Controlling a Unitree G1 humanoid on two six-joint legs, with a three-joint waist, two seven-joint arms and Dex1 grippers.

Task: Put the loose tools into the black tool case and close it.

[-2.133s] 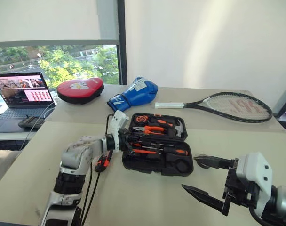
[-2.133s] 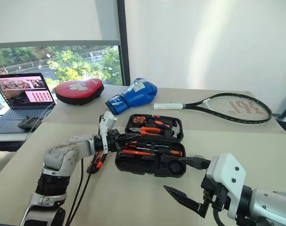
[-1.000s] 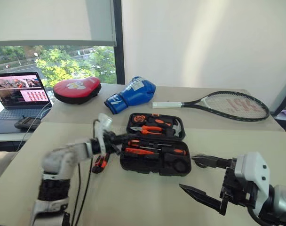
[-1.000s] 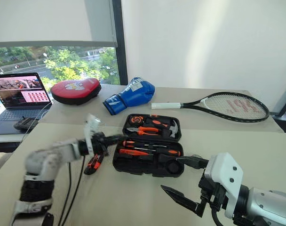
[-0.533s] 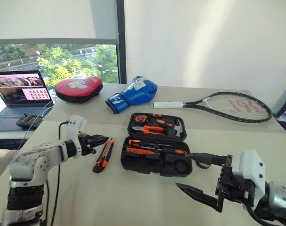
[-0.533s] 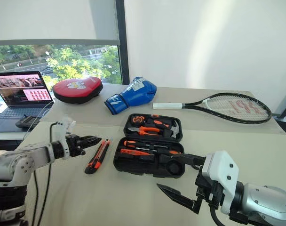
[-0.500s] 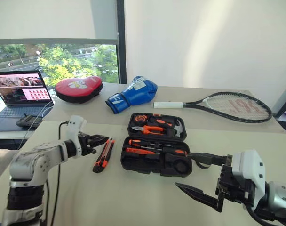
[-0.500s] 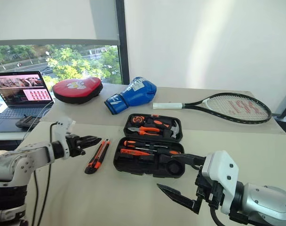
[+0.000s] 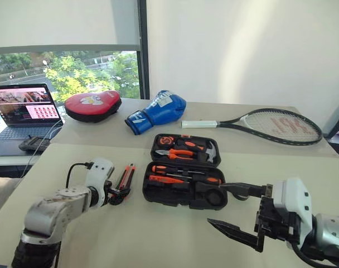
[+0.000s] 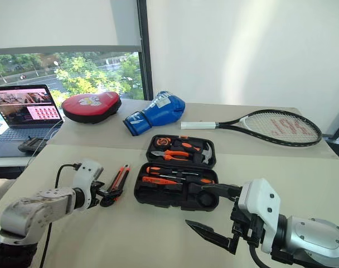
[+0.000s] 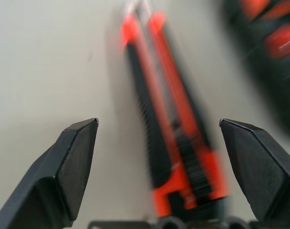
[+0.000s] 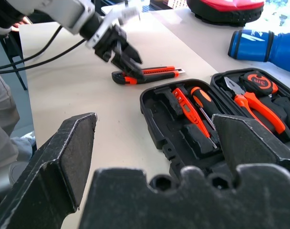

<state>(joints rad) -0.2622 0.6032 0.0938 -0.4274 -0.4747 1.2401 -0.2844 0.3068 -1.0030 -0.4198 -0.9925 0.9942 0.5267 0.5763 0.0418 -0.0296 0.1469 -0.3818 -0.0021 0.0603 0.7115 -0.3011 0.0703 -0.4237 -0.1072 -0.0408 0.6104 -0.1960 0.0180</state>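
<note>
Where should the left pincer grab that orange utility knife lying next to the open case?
Likely mid-handle on the utility knife, coming from above at its near end. It lies flat and slim on the table, its long sides free between the open left pincer.

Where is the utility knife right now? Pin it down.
In the left eye view the utility knife lies flat on the table, just left of the open tool case, between the open left tool's fingers.

Beige tables [image 9: 158,234], white wall [image 9: 242,50], window [image 9: 69,72]
</note>
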